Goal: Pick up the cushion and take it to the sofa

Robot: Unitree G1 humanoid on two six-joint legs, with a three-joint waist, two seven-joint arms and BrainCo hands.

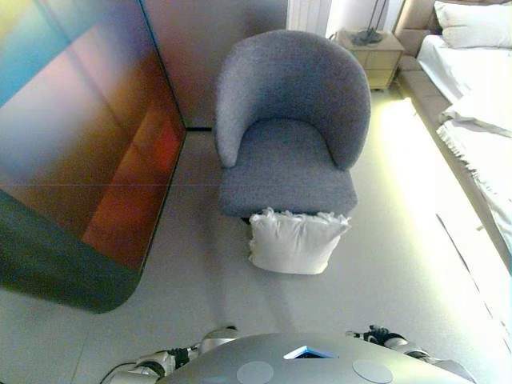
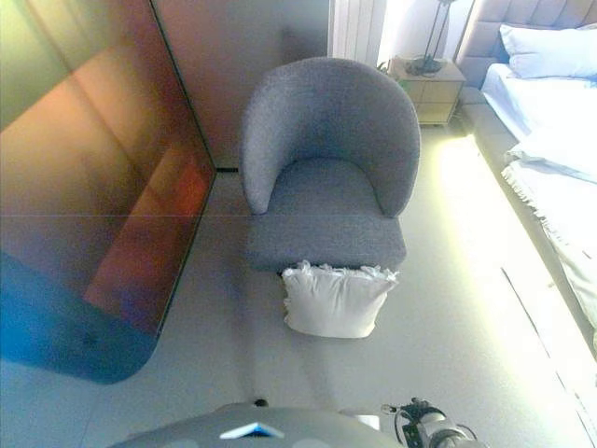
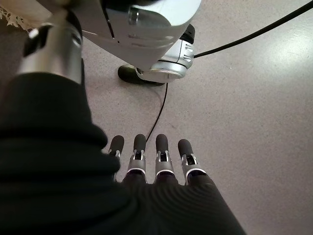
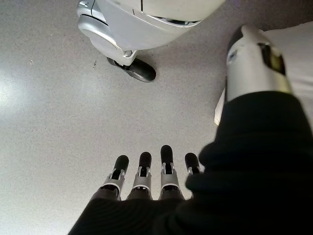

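A white cushion [image 1: 295, 242] with frilled edges stands on the floor, leaning against the front of a grey upholstered armchair [image 1: 288, 136]. It also shows in the right eye view [image 2: 336, 299]. Both hands hang low at my sides, well short of the cushion. My left hand [image 3: 151, 161] shows in its wrist view with straight fingers pointing at the bare floor, holding nothing. My right hand [image 4: 146, 178] shows in its wrist view the same way, fingers straight and empty; a white corner of the cushion [image 4: 293, 34] shows past it.
A large dark glossy panel [image 1: 80, 144] stands to the left of the armchair. A bed with white bedding [image 1: 472, 96] runs along the right. A small nightstand [image 1: 372, 52] with a lamp stands behind the armchair. Grey floor [image 1: 200, 272] surrounds the cushion.
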